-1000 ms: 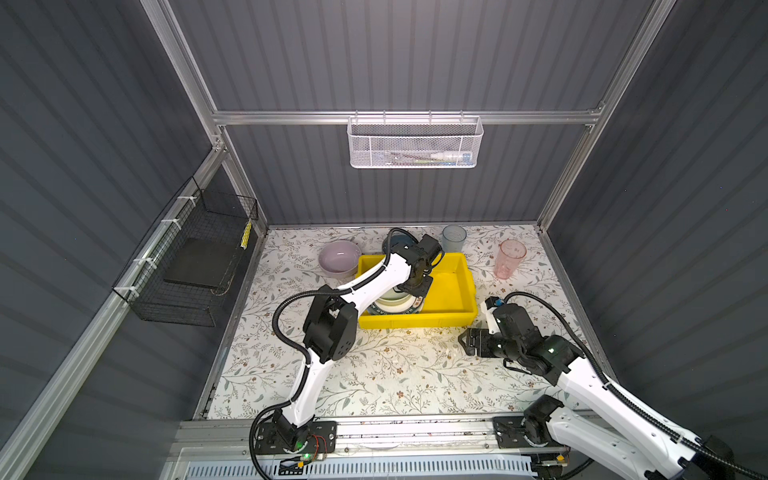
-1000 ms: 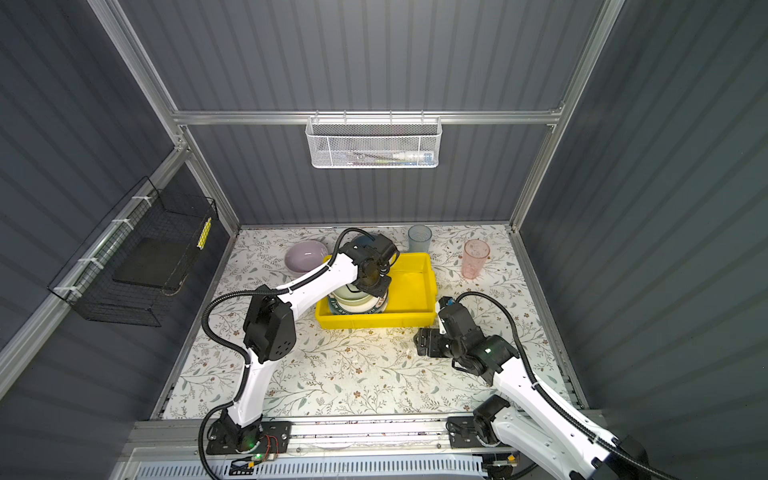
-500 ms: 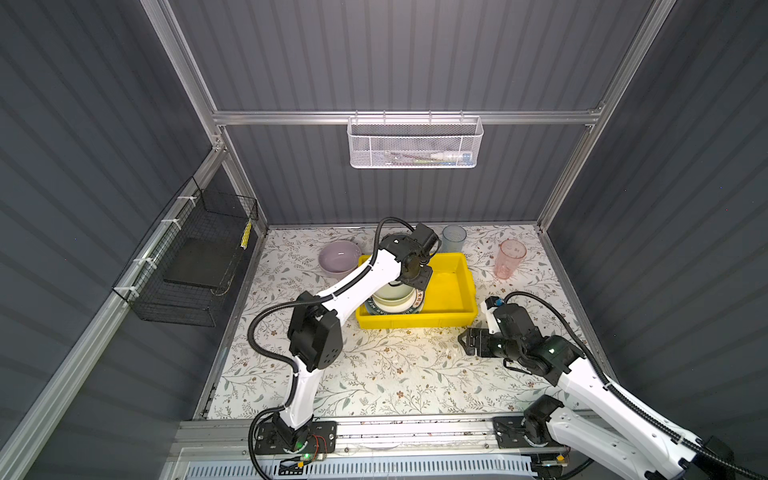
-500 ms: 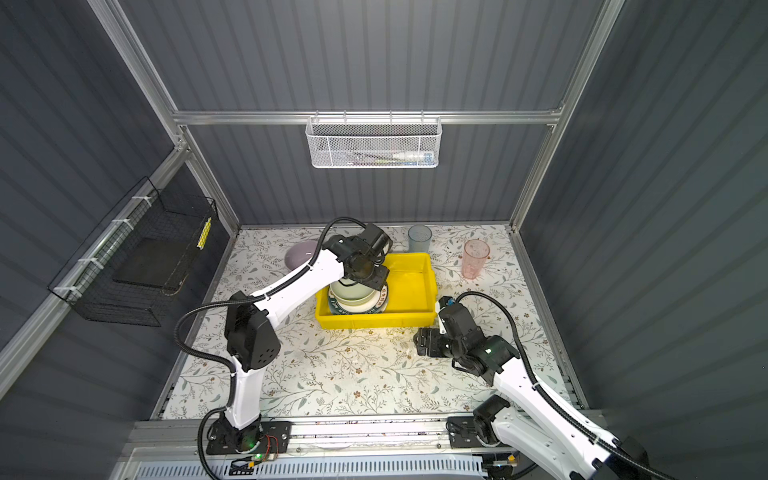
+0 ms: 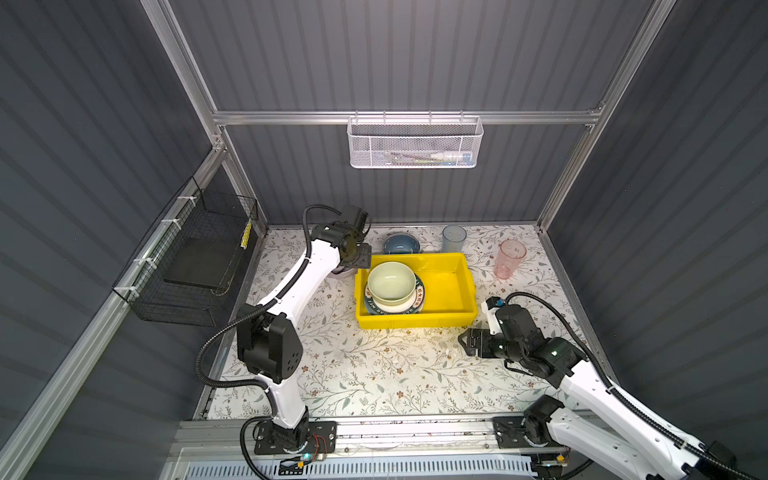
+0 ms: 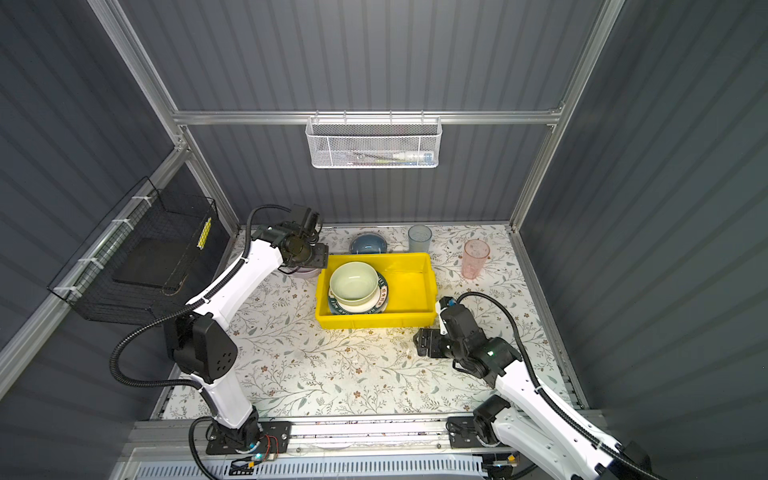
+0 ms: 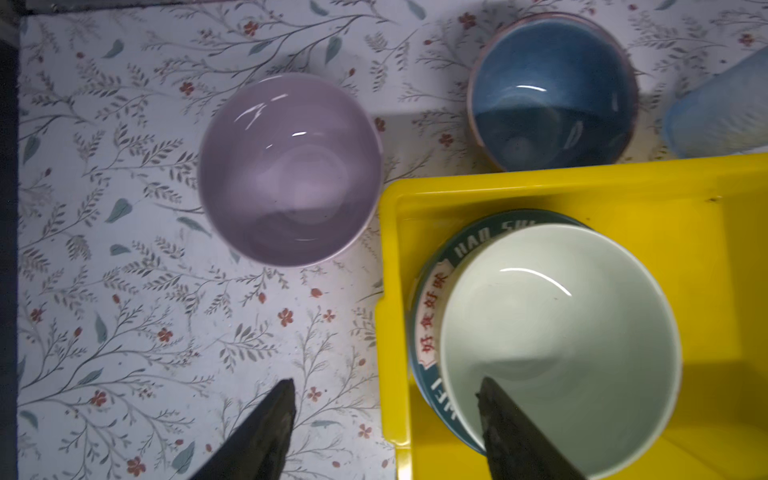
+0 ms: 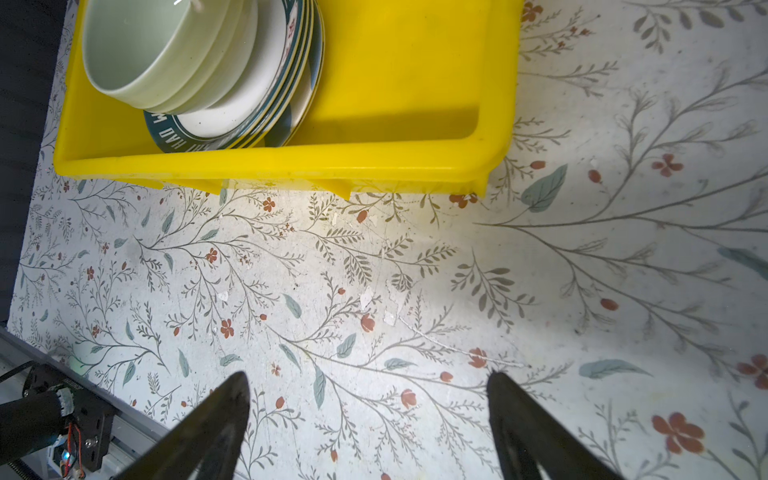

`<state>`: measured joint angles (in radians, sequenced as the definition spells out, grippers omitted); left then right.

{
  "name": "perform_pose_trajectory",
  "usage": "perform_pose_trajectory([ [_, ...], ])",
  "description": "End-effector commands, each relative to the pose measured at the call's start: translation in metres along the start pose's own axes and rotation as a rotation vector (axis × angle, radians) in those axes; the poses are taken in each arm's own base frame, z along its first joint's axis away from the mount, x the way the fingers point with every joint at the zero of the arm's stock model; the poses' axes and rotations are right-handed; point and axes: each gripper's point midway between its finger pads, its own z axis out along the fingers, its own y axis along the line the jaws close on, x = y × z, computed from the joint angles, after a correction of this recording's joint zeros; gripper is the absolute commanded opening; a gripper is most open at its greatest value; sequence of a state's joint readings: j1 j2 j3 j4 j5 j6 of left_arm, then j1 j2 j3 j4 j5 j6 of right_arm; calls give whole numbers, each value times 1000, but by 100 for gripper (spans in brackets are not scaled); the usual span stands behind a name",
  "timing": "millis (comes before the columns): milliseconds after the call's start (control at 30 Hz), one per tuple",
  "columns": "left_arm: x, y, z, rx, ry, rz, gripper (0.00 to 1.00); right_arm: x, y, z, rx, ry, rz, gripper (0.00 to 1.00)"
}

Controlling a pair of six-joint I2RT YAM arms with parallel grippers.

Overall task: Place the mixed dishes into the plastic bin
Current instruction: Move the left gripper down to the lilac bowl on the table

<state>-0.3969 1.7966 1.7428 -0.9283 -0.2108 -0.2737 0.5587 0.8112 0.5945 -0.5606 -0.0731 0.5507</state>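
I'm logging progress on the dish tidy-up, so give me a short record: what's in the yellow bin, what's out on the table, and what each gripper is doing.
in the yellow bin: nested green bowls on a stack of plates, at its left end
on the table: lilac bowl, blue bowl, blue cup, pink cup
left gripper: open, empty, above the bin's far left corner, next to the lilac bowl
right gripper: open, empty, over the table by the bin's near right corner
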Motion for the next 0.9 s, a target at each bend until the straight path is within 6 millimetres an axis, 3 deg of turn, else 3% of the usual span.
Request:
perform_pose_trajectory([
  [0, -7, 27, -3, -44, -46, -53, 78, 0, 3, -2, -14, 1, 4, 90],
  [200, -15, 63, 24, -63, -39, -128, 85, -1, 5, -7, -27, -9, 1, 90],
  [500, -18, 90, 68, -72, 9, -197, 96, 1, 5, -11, -36, -15, 6, 90],
  [867, -7, 112, 119, -103, 91, -232, 93, 6, 3, -15, -41, -16, 2, 90],
])
